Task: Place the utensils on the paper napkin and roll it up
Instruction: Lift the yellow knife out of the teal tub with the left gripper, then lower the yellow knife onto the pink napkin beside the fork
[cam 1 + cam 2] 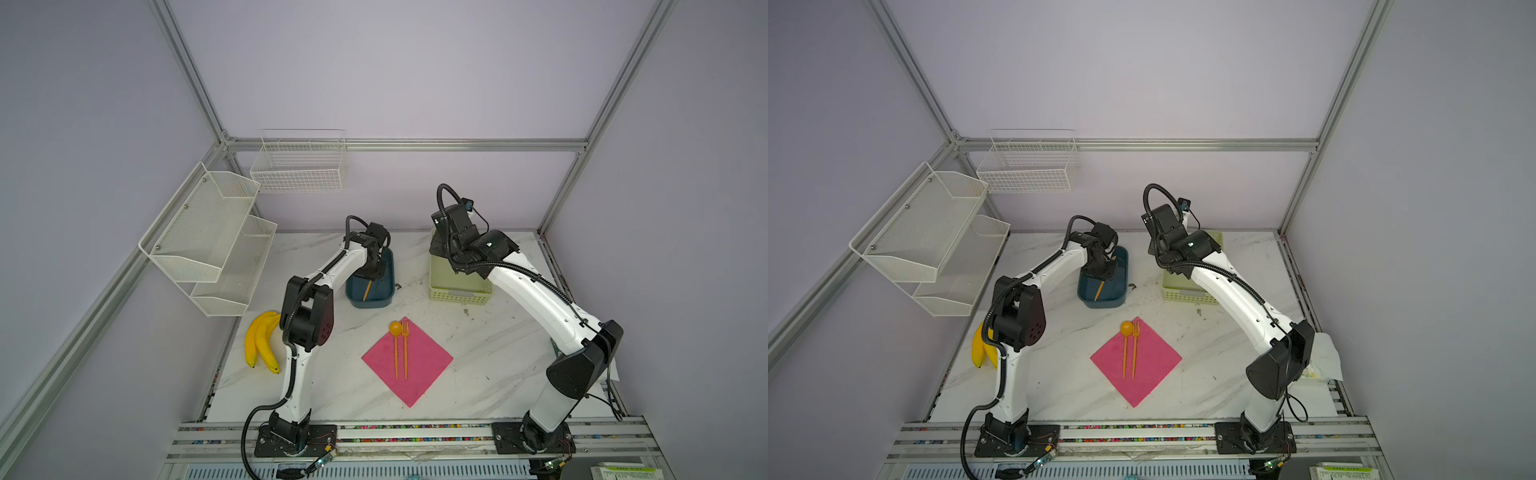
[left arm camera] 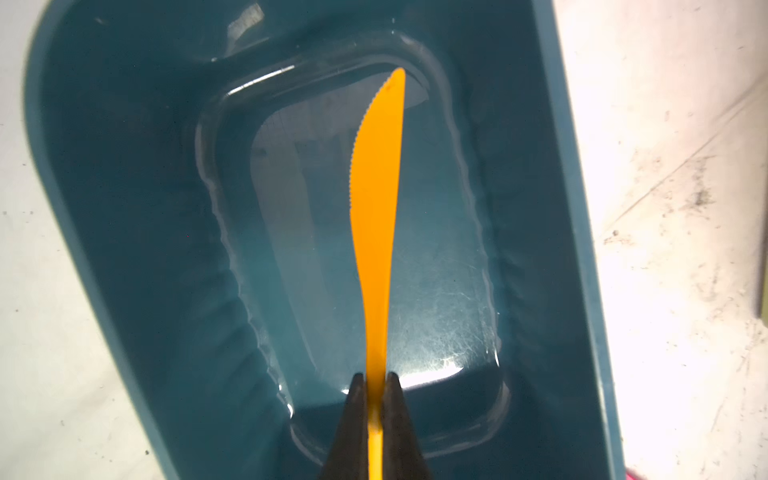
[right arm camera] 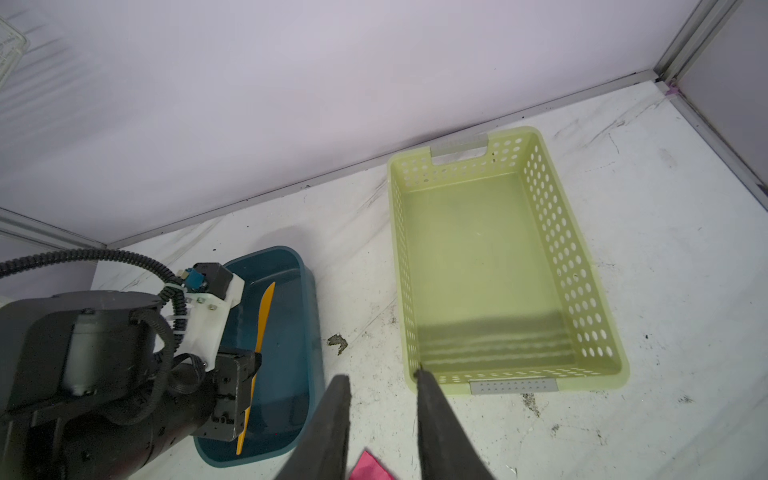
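1. In both top views, the paper napkin (image 1: 430, 361) (image 1: 1156, 365) lay flat as a diamond on the marble desk (image 1: 498, 353), between the two arms. The spoon (image 1: 395, 347) and the fork (image 1: 405, 351) lay on it side by side, close but apart, with their heads toward the far corner. The spoon's bowl overlapped the napkin's edge.
2. In the same views, the left arm's wrist hung in the blue tub (image 1: 370, 305) beyond the napkin, and one end of the knife (image 1: 367, 291) showed below it. The right arm hung over the pale green basket (image 1: 457, 295), hiding its fingers. Bananas (image 1: 262, 340) lay beside the left arm.
3. In the left wrist view, the left fingers (image 2: 353, 415) were clenched on the knife's (image 2: 376, 208) handle. The serrated blade pointed away over the tub's floor.
4. In the right wrist view, the right fingers (image 3: 332, 424) stood apart with nothing between them, above the desk between tub and basket. A pink napkin corner showed at the edge of the view.
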Motion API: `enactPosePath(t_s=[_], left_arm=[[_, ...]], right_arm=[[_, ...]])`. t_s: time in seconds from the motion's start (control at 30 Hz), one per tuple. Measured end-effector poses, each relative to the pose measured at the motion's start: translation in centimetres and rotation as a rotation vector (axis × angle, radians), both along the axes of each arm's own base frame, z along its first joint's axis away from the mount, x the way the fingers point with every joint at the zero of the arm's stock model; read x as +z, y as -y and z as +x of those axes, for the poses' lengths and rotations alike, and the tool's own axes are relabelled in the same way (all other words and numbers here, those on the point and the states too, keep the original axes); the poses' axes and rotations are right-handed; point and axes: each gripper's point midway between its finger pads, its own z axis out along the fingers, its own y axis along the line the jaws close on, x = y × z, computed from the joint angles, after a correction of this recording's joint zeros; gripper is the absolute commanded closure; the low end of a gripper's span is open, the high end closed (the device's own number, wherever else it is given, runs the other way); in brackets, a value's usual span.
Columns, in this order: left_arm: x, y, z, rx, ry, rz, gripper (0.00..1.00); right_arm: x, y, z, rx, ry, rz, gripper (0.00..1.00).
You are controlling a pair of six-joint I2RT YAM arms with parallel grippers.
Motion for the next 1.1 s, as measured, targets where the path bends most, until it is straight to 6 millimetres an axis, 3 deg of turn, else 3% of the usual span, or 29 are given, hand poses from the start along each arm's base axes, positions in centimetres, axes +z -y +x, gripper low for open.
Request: enactPosePath(t_s=[0.4,0.67,1.1], left_arm=[[4.6,-0.5,-1.3,0.090,0.064,-0.058,0.95],[4.9,-0.8,-4.4,0.132,0.037,-0.072,0.95],[5.3,4.6,-11.9,0.135,-0.012,-0.156,0.95]], right_arm=[[0.6,2.8,-1.1,-0.031,0.011,-0.006,0.69],[0.0,6.2,-1.7,-0.056,0.003,-0.035,0.69],[-1.7,11.0,-2.0,-0.030,-0.001,-0.126,0.69]])
